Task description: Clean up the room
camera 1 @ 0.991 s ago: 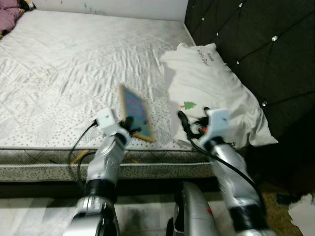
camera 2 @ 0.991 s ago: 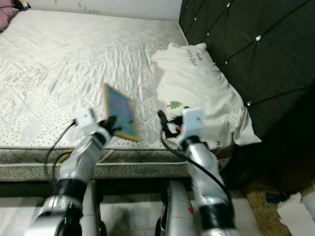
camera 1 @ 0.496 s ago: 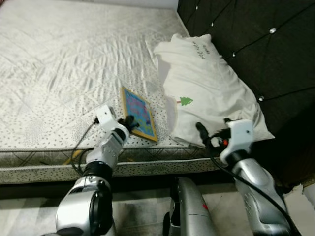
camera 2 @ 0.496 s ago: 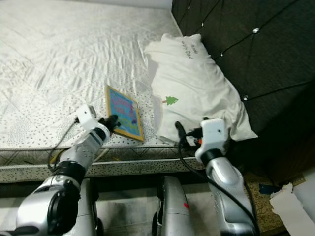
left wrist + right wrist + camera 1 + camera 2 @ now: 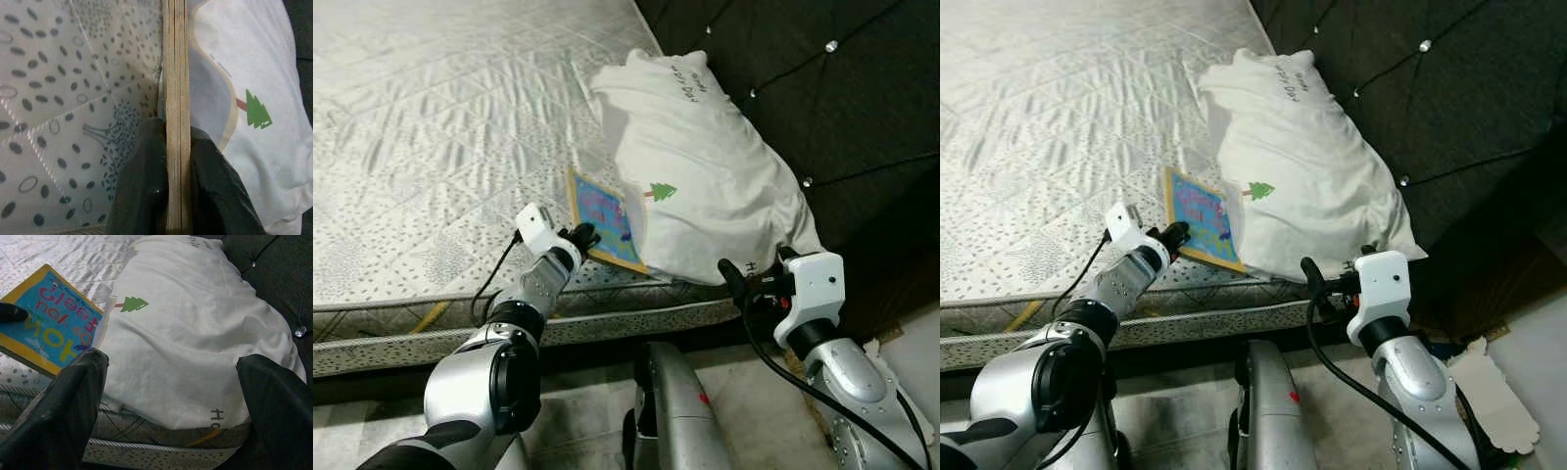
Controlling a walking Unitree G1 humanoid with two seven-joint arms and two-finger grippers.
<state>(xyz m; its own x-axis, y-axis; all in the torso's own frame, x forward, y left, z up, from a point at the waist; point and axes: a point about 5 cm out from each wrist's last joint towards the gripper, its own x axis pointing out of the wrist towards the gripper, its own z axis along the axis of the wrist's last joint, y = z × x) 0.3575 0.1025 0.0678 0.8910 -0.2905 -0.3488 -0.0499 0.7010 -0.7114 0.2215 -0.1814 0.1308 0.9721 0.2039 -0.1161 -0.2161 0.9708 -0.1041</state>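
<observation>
A children's book with a blue cover and yellow border lies tilted near the mattress's front edge, its far side against the white pillow. My left gripper is shut on the book's near edge. In the left wrist view the book's edge runs between the two black fingers. My right gripper hangs open just off the bed's front edge, by the pillow's near corner. In the right wrist view its fingers stand wide apart, facing the pillow and the book.
The grey-white quilted mattress spreads to the left. A dark tufted headboard rises right behind the pillow. White paper lies on the floor at the lower right. My own body stands against the bed's front.
The camera has swung right and closer. My left gripper has carried the book rightward until it meets the pillow. My right arm has drawn back from the pillow.
</observation>
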